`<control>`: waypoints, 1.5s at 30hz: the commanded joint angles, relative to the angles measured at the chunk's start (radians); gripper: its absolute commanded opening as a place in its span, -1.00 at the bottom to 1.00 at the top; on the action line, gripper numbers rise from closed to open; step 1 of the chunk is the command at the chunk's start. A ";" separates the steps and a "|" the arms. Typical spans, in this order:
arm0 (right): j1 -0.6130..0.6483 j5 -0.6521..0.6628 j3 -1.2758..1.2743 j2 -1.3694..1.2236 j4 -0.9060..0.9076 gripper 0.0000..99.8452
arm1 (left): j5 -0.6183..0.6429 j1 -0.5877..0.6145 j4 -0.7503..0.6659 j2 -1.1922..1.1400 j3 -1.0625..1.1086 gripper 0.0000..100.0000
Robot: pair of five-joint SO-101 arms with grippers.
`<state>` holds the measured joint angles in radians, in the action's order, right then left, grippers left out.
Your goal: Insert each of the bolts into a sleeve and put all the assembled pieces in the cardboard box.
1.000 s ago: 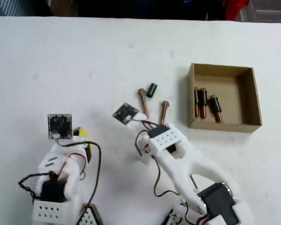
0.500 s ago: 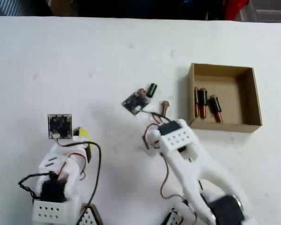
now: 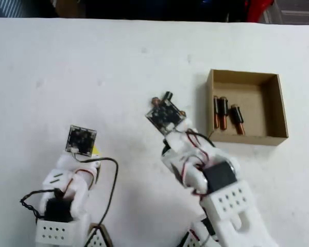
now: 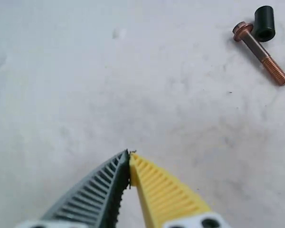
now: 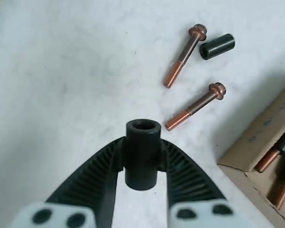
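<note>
Over the white table (image 3: pixel 92 62), high view:
- Right arm (image 3: pixel 219 180) stands close to the loose parts, and its wrist board hides its fingers.
- Left arm (image 3: pixel 67 180) sits well apart from them.
- Open brown cardboard box (image 3: pixel 210 105) lies off to the right of the right arm's fingers. Three assembled pieces (image 3: pixel 223 113) lie inside.
- We see the head of one copper-coloured, flange-headed far bolt (image 3: pixel 155 102) just beside a short black cylindrical loose sleeve (image 3: pixel 168 96).

Left wrist view:
- Left gripper (image 4: pixel 128 156) has its grey and yellow fingers pressed tip to tip, with nothing between them.
- Far bolt (image 4: pixel 260 53) and loose sleeve (image 4: pixel 264 23) lie well ahead of the tips, off toward the yellow finger's side.

Right wrist view:
- Right gripper (image 5: pixel 142 145) has its black fingers clamped on a second short black held sleeve (image 5: pixel 142 161). It stands upright between the tips, bore end showing.
- A second copper-coloured near bolt (image 5: pixel 194 107) lies flat just ahead of the fingers, toward the box side. Its long axis is slanted, with the threaded end nearest the fingers and the head away.
- Far bolt (image 5: pixel 185 56) lies beyond it, roughly parallel, also threads toward the fingers.

Our judgement: the next move turns on the near bolt lying flat while the held bore stands upright, so the two axes are crossed. The right arm is the nearer but occupied. The left fingers are free but well apart, so they would have to fetch the bolt and bring it in thread-first.
</note>
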<state>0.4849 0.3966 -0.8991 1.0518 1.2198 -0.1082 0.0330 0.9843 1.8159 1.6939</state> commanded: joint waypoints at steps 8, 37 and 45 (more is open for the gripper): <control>-0.120 0.005 -0.081 0.318 0.016 -0.97 | -0.008 -0.004 0.008 0.008 -0.002 -0.95; -0.239 -0.158 -0.532 0.759 -0.252 -0.97 | -0.021 -0.004 0.255 -0.328 -0.546 -0.95; -0.246 -0.164 -0.626 0.746 -0.426 -0.97 | 0.028 -0.120 0.242 -0.877 -0.862 -0.95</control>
<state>0.2486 0.2432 -1.4945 1.7822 0.8823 -0.1204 -0.0038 1.2482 1.1884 0.9943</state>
